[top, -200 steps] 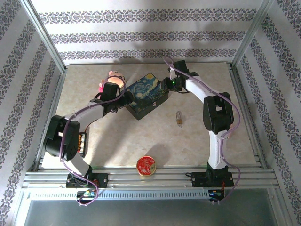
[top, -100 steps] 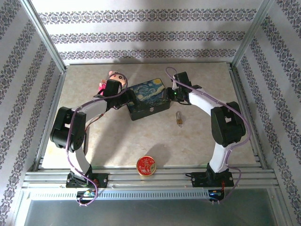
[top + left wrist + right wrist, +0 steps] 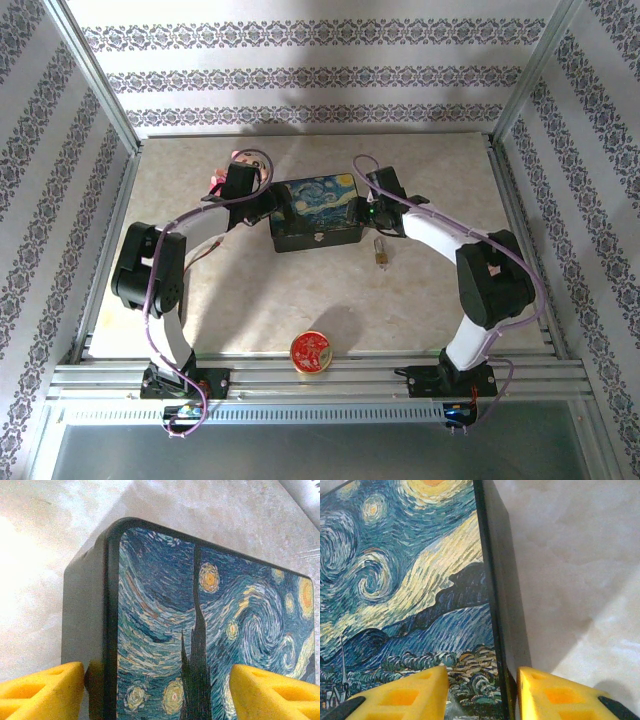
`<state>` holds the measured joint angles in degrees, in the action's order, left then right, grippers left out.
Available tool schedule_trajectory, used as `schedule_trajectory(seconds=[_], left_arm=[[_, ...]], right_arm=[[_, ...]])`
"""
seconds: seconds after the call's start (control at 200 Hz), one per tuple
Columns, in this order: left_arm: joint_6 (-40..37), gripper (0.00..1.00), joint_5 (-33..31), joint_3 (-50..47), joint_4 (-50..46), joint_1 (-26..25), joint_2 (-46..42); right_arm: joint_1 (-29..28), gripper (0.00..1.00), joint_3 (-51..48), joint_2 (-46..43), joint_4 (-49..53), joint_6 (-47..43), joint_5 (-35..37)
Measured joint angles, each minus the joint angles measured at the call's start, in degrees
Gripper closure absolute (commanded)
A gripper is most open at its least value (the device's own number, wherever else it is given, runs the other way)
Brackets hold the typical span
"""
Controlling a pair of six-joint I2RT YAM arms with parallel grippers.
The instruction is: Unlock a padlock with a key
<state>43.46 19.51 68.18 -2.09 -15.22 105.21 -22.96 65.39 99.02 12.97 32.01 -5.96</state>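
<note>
The tiny brass padlock (image 3: 381, 252) lies on the table, just right of and nearer than the painted box (image 3: 318, 212). No key can be made out. My left gripper (image 3: 268, 206) is at the box's left end; in the left wrist view its yellow fingers (image 3: 40, 692) stand wide apart, one outside the box's dark side wall (image 3: 82, 620), the other over the lid. My right gripper (image 3: 366, 208) is at the right end, and its fingers (image 3: 560, 695) straddle the lid's right edge (image 3: 492, 580). Both are open.
A round red-gold tin (image 3: 311, 351) sits near the front edge, between the arm bases. A pink toy (image 3: 238, 158) is behind the left wrist. Aluminium frame posts and patterned walls close in the table on three sides.
The painted box has turned clockwise from a diagonal lie to nearly square with the table. The left gripper moved farther back and the right gripper came nearer. The padlock stayed put.
</note>
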Motion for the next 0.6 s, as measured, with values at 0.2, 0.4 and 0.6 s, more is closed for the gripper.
schedule_trajectory(seconds=[0.2, 0.4, 0.6], left_arm=[[-0.09, 0.24, 0.42, 1.97, 0.04, 0.02, 1.09], [-0.15, 0.21, 1.29, 1.86, 0.59, 0.39, 0.68], [-0.83, 0.16, -1.64, -6.32, 0.76, 1.99, -10.27]], right_arm=[[-1.33, 0.55, -1.97, -1.88, 0.0, 1.6, 1.84], [-1.53, 0.49, -3.78, -5.62, 0.66, 2.32, 3.74], [-0.55, 0.02, -6.86, -16.39, 1.53, 0.44, 8.24]])
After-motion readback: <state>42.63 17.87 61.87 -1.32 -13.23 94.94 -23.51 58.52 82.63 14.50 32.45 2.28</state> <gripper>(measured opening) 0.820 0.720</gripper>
